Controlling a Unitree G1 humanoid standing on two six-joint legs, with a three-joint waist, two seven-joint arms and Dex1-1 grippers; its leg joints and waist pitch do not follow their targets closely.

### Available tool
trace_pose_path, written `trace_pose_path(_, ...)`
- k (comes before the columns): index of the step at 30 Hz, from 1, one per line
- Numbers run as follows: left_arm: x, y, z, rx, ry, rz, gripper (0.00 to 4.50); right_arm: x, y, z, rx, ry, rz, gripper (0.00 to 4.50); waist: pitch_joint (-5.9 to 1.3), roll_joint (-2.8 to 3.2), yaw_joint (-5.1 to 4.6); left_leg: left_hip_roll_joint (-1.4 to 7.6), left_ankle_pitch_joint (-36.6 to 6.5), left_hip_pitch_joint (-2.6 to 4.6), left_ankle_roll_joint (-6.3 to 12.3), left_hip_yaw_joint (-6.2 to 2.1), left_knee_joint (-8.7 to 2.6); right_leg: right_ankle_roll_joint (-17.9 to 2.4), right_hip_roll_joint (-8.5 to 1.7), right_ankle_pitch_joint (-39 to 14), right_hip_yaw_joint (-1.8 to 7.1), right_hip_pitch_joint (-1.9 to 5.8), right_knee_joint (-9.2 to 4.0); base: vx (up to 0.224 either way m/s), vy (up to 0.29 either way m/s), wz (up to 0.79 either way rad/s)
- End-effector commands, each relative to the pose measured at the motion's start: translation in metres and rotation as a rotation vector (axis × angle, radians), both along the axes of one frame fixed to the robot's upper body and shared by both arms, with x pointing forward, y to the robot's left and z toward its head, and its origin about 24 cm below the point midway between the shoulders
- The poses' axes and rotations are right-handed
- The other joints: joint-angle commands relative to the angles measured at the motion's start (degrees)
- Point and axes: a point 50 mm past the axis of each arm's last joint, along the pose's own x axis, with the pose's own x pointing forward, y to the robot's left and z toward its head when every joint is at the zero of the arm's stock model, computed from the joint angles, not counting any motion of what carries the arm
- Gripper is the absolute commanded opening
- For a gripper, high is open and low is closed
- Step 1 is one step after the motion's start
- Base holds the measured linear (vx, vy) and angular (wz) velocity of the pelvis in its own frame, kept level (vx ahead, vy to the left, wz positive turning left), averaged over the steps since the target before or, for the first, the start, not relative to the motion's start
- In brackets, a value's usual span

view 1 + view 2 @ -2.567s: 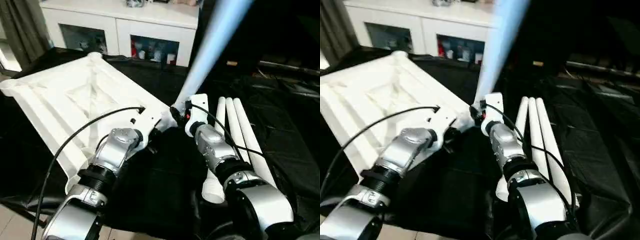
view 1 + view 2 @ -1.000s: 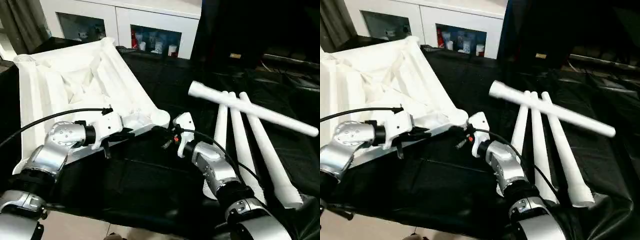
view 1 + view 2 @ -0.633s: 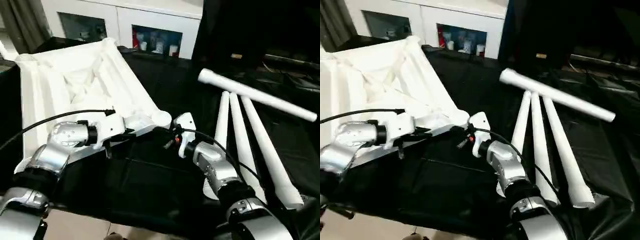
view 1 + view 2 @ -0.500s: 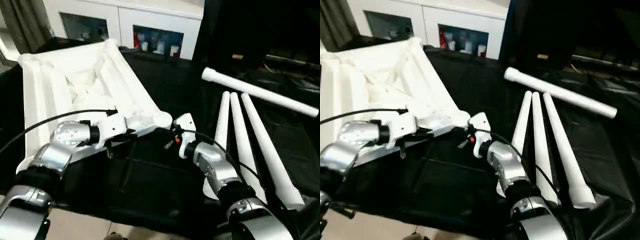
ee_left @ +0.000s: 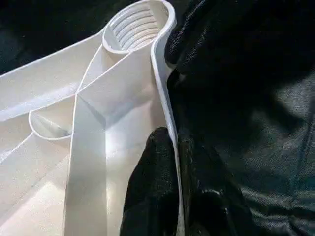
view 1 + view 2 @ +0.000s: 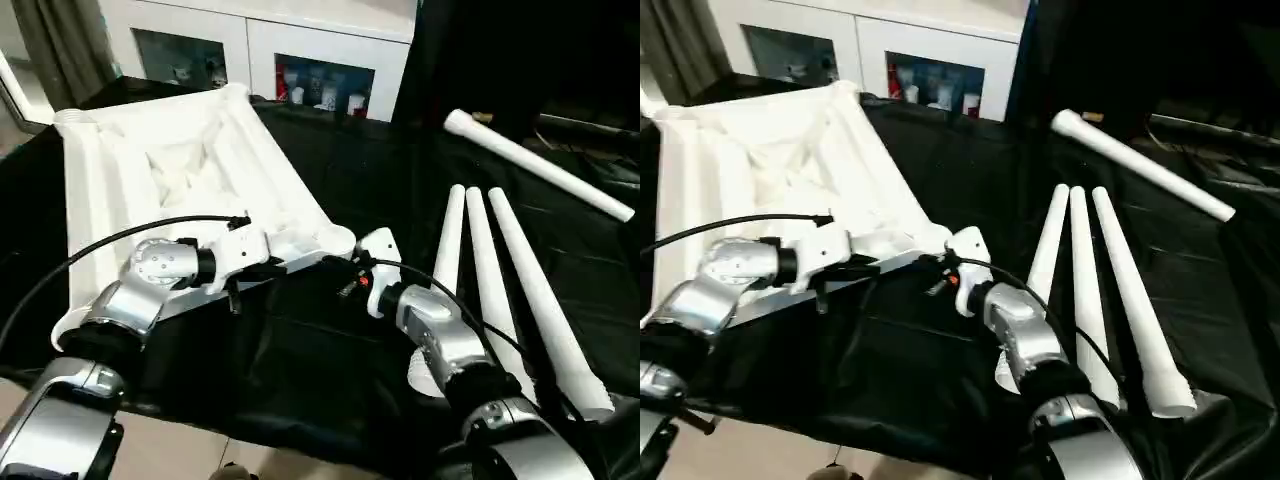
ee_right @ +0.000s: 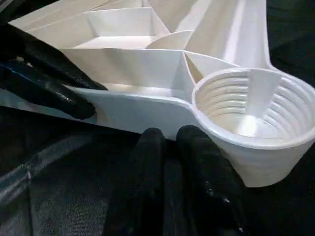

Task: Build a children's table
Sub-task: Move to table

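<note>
The white ribbed plastic tabletop [image 6: 180, 175] lies underside up at ten o'clock, one edge lifted; the left tool [image 5: 170, 162] pinches its rim; if that grip slips it may drop. The right tool [image 7: 170, 142], fingers nearly together, holds nothing beside the threaded corner socket [image 7: 246, 108]. Three tapered white legs [image 6: 490, 290] lie at three o'clock, a fourth [image 6: 540, 165] at one o'clock, free to roll on the black-draped bench [image 6: 330, 380]; a white glass-fronted cabinet [image 6: 280, 55] stands behind.

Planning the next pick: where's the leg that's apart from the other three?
In the left eye view the lone leg lies on the black cloth at far right, slanted beyond the tips of the three side-by-side legs and apart from them, right of the tabletop.
</note>
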Motion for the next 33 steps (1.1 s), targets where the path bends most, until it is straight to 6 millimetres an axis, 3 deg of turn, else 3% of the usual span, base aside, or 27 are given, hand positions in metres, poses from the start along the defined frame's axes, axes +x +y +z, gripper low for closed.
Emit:
trace_pose_path(1, -0.022, -0.017, -0.024, 0.044, 0.087, -0.202, 0.0, 0.022, -0.051, 0.03, 0.006, -0.111, -0.247, 0.99, -4.33, 1.06, -0.12, 2.26, -3.8, 0.85, 1.77, -0.39, -3.45, -15.2, -4.64, 9.6, 2.88, 3.82, -3.11, 0.0, 0.0, 0.0)
trace_pose_path(3, -0.022, -0.017, -0.025, 0.048, 0.088, -0.208, 0.0, 0.022, -0.055, 0.029, 0.003, -0.112, -0.266, 1.05, -4.37, 1.29, -0.13, 2.27, -4.0, 0.82, 1.57, -0.42, -3.45, -15.1, -4.66, 9.2, 2.9, 3.86, -3.18, 0.0, 0.0, 0.0)
trace_pose_path(9, -0.021, -0.014, -0.026, 0.069, 0.083, -0.204, 0.0, 0.019, -0.065, 0.032, 0.019, -0.117, -0.291, 1.46, -4.5, 1.18, 0.07, 2.27, -2.5, 0.84, 2.65, -0.45, -3.3, -15.1, -4.55, 11.8, 2.85, 3.93, -2.95, 0.0, 0.0, 0.0)
trace_pose_path(17, -0.017, -0.014, -0.025, 0.059, 0.075, -0.189, 0.0, -0.002, -0.058, 0.038, 0.065, -0.141, -0.04, 1.97, -4.27, 1.05, 1.32, 2.42, -4.6, 0.94, 2.92, -0.29, -3.27, -14.2, -4.59, 8.8, 2.88, 3.82, -3.4, 0.0, 0.0, 0.0)
trace_pose_path(19, -0.017, -0.016, -0.025, 0.051, 0.076, -0.197, 0.0, -0.008, -0.054, 0.04, 0.065, -0.142, 0.029, 2.12, -4.29, 1.19, 1.2, 2.32, -4.8, 0.59, 2.62, -0.44, -3.34, -13.8, -4.73, 7.1, 2.8, 3.93, -3.42, 0.0, 0.0, 0.0)
trace_pose_path(24, -0.017, -0.017, -0.027, 0.058, 0.083, -0.198, 0.0, -0.009, -0.055, 0.043, 0.053, -0.149, 0.027, 2.48, -4.21, 1.03, 0.95, 2.31, -5.5, 0.61, 2.0, -0.55, -3.48, -13.1, -4.74, 4.3, 2.82, 3.84, -3.75, 0.0, 0.0, 0.0)
trace_pose_path(27, -0.016, -0.018, -0.03, 0.076, 0.087, -0.185, 0.0, -0.005, -0.055, 0.033, -0.107, -0.179, -0.033, 2.64, -3.93, 1.24, 1.0, 2.22, -6.6, 1.11, 0.44, -0.33, -3.61, -12.6, -4.64, 0.9, 2.89, 3.28, -4.24, 0.0, 0.0, 0.0)
trace_pose_path(28, -0.016, -0.018, -0.03, 0.076, 0.087, -0.185, 0.0, -0.005, -0.055, 0.033, -0.109, -0.179, -0.035, 2.64, -3.82, 1.23, 0.89, 2.16, -7.7, 1.0, -0.29, -0.4, -3.79, -12.2, -4.72, -1.0, 2.96, 3.49, -4.36, 0.0, 0.0, 0.0)
trace_pose_path(31, -0.015, -0.019, -0.031, 0.08, 0.094, -0.183, 0.0, -0.004, -0.057, 0.039, 0.007, -0.166, -0.074, 2.64, -3.61, 1.09, 0.82, 2.35, -11.8, 1.36, -0.86, -0.62, -4.19, -11.2, -5.05, -7.3, 3.03, 3.48, -5.06, 0.0, 0.0, 0.0)
trace_pose_path(33, -0.016, -0.018, -0.032, 0.08, 0.098, -0.186, 0.0, -0.005, -0.058, 0.047, 0.087, -0.173, -0.072, 2.64, -3.61, 1.03, 0.79, 2.44, -12.2, 1.37, -0.23, -0.71, -4.31, -11.1, -4.96, -7.4, 3.09, 3.61, -5.12, 0.0, 0.0, 0.0)
